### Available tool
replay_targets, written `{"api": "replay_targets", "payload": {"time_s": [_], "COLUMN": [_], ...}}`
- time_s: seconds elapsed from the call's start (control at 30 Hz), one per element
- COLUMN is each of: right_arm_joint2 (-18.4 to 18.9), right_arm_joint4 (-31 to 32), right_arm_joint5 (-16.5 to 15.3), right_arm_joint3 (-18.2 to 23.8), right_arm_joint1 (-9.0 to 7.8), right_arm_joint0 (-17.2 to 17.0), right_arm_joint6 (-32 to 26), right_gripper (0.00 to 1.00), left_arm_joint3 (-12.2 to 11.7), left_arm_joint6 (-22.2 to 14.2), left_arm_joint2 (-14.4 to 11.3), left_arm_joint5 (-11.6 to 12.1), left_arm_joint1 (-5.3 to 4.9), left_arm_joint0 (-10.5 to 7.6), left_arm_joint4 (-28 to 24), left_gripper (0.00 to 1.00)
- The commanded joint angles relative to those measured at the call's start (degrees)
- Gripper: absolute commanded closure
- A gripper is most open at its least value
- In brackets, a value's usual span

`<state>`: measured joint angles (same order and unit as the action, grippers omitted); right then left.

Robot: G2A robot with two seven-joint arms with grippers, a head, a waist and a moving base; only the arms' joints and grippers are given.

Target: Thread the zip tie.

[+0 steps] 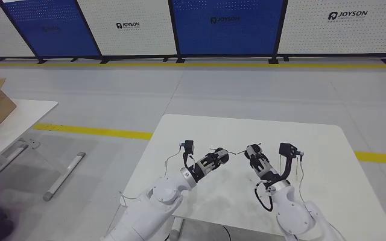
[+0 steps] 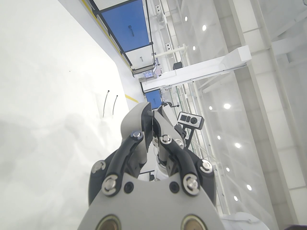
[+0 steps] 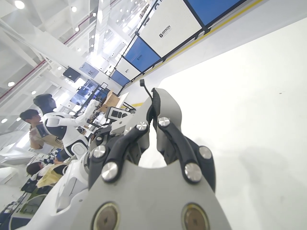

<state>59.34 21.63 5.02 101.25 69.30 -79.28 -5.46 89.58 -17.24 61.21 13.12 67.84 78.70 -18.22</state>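
Both grippers hover over the middle of the white table (image 1: pixel 241 129), facing each other a short way apart. My left gripper (image 1: pixel 222 154) is shut on a thin black zip tie (image 1: pixel 235 151), whose strip reaches partway into the gap between the two grippers. Up close, the left gripper (image 2: pixel 151 111) pinches the narrow strip (image 2: pixel 151 123) edge-on between its pads. My right gripper (image 1: pixel 250 150) is also shut on a second zip tie. In its own view the right gripper (image 3: pixel 153 94) holds the tie (image 3: pixel 146 89) with the square head sticking out past the fingertips.
Two spare black zip ties (image 2: pixel 106 102) (image 2: pixel 115 105) lie side by side on the table near its edge. A second white table (image 1: pixel 24 114) with a cardboard box (image 1: pixel 5 102) stands far left. Blue and white panels (image 1: pixel 229 27) line the back.
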Motion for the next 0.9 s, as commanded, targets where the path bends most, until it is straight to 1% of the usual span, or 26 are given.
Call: {"api": "replay_targets", "payload": {"time_s": [0.0,0.17,0.4,0.7,0.87], "right_arm_joint2": [-0.04,-0.16,0.7,0.33,0.78], "right_arm_joint4": [-0.06,0.19,0.71,1.11,1.02], "right_arm_joint5": [-0.23,-0.37,-0.44,-0.15,-0.26], "right_arm_joint3": [-0.12,-0.31,0.35,-0.73,-0.52], "right_arm_joint1": [0.13,0.44,0.59,1.2,1.41], "right_arm_joint0": [0.1,0.25,-0.66,0.12,-0.11], "right_arm_joint6": [-0.29,-0.4,-0.73,-1.0,-0.67], "right_gripper": [1.0,1.0,1.0,1.0,1.0], "left_arm_joint3": [0.0,0.0,0.0,0.0,0.0], "left_arm_joint6": [0.0,0.0,0.0,0.0,0.0], "left_arm_joint2": [0.0,0.0,0.0,0.0,0.0], "left_arm_joint5": [0.0,0.0,0.0,0.0,0.0], "left_arm_joint1": [0.0,0.0,0.0,0.0,0.0], "left_arm_joint0": [0.0,0.0,0.0,0.0,0.0], "left_arm_joint4": [0.0,0.0,0.0,0.0,0.0], "left_gripper": [1.0,1.0,1.0,1.0,1.0]}}
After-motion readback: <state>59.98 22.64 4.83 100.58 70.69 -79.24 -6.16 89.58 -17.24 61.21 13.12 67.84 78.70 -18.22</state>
